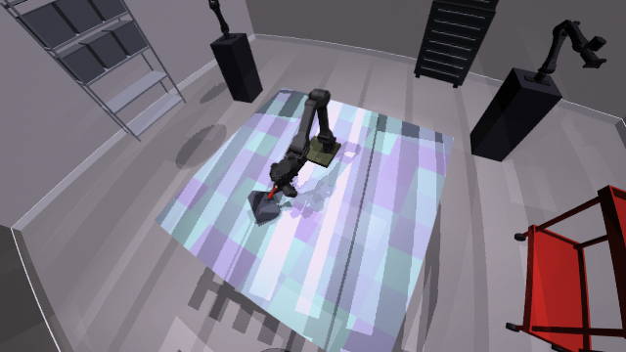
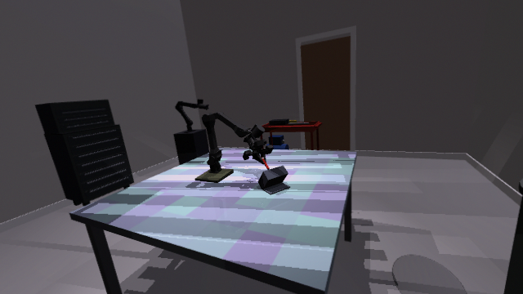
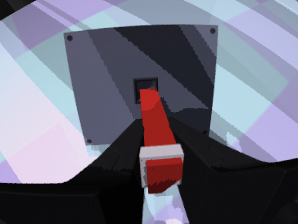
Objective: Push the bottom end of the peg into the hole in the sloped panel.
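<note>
The peg (image 1: 272, 192) (image 2: 265, 164) (image 3: 157, 117), red and flat-sided, is pinched between the jaws, which are closed in on it from both sides. It is held clear of the desk (image 1: 381, 235) (image 2: 163, 212), at a tilt, with its lower end directed at the sloped panel (image 1: 264, 207) (image 2: 274, 177) (image 3: 105, 90). In the wrist view a pale collar (image 3: 161, 151) is seen around the peg near its upper end, and the far end is pointed just short of 12 o'clock. There the squarish hole (image 3: 145, 84) is partly covered by the peg's tip, towards 6 o'clock; whether the tip has been entered into the hole cannot be told.

The panel's grey face is marked by a dark dot near each corner. In the top view the panel is set on the desk at about 7 o'clock from the arm's base plate (image 1: 325, 163) (image 2: 204, 178), which is olive. From that plate the black arm (image 1: 305, 122) (image 2: 211, 139) is raised, then bent down towards the panel.

Beyond the desk, in the top view, a shelf rack (image 1: 137, 90) is placed at 10 o'clock, a dark cabinet (image 1: 452, 44) (image 2: 90, 163) at 1 o'clock, and a red cart (image 1: 533, 274) (image 2: 292, 129) at 4 o'clock.
</note>
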Robot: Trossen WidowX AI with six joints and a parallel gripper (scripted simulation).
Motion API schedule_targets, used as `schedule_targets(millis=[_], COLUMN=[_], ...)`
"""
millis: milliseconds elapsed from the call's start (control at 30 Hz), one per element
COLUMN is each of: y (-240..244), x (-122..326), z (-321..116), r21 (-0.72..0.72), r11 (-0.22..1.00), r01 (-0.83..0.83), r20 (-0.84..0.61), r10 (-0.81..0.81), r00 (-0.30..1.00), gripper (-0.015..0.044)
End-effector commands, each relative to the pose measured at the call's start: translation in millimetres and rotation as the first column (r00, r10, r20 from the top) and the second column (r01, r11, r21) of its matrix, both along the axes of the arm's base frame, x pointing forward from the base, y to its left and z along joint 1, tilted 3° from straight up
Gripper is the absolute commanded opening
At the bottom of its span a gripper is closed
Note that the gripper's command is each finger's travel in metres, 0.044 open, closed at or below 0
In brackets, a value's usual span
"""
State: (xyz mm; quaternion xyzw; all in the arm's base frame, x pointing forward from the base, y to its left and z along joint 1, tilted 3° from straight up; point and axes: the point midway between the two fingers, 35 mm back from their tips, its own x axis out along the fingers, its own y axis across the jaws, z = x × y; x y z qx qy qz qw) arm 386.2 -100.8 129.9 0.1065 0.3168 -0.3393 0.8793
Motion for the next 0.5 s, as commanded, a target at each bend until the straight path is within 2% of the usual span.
schedule_targets(millis=[0,467], y=[-2.1,-8.9], x=[2.3,9.3], z=[-4.8,-12.3], r21=[0.002,-0.001], r11=[1.000,1.000], r01=[-0.005,-0.002], r20=[-0.008,-0.002], r10=[0.005,0.002], r00=[1.000,1.000], gripper=[0.0000,0.0000])
